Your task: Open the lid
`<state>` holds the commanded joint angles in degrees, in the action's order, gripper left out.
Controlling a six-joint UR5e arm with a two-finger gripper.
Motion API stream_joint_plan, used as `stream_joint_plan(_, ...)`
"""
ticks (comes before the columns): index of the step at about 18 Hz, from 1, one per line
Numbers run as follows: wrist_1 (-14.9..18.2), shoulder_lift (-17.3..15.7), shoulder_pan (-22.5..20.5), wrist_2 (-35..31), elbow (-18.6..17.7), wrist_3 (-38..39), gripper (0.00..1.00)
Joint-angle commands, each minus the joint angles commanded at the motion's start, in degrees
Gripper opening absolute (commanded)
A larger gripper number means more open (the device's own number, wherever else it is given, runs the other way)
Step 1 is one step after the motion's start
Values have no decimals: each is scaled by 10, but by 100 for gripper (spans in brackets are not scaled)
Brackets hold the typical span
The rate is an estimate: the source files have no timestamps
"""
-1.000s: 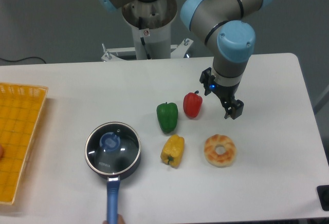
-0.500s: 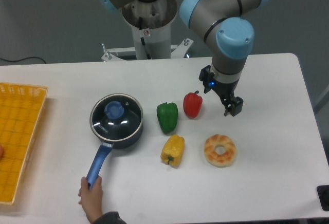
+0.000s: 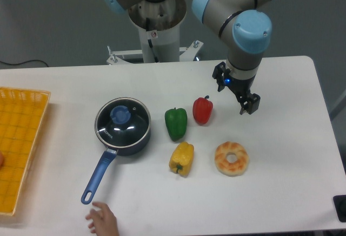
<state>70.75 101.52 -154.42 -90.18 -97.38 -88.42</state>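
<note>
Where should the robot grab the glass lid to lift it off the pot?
Probably by the blue knob in the middle of the lid, coming straight down from above. The lid lies flat on the saucepan, and the knob is its only raised part.

The lid (image 3: 122, 123) sits on the saucepan (image 3: 115, 138) left of centre on the table (image 3: 292, 192), its handle running toward the front edge, where a hand (image 3: 102, 220) lies just beyond its end. A basket (image 3: 19, 144) lies at the far left. Right of the pan stand two peppers (image 3: 176, 123) (image 3: 203, 110), a third (image 3: 181, 158) in front of them, and a bagel (image 3: 231, 158) to its right. The gripper (image 3: 250, 104) hangs above the table right of the peppers, behind the bagel.
</note>
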Motion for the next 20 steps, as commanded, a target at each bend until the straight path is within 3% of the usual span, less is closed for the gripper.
stream_joint_plan(11,-5,-82,26,1,-84,84,100)
stream_joint_plan(20,-5,-95,144,0,-93,191,100)
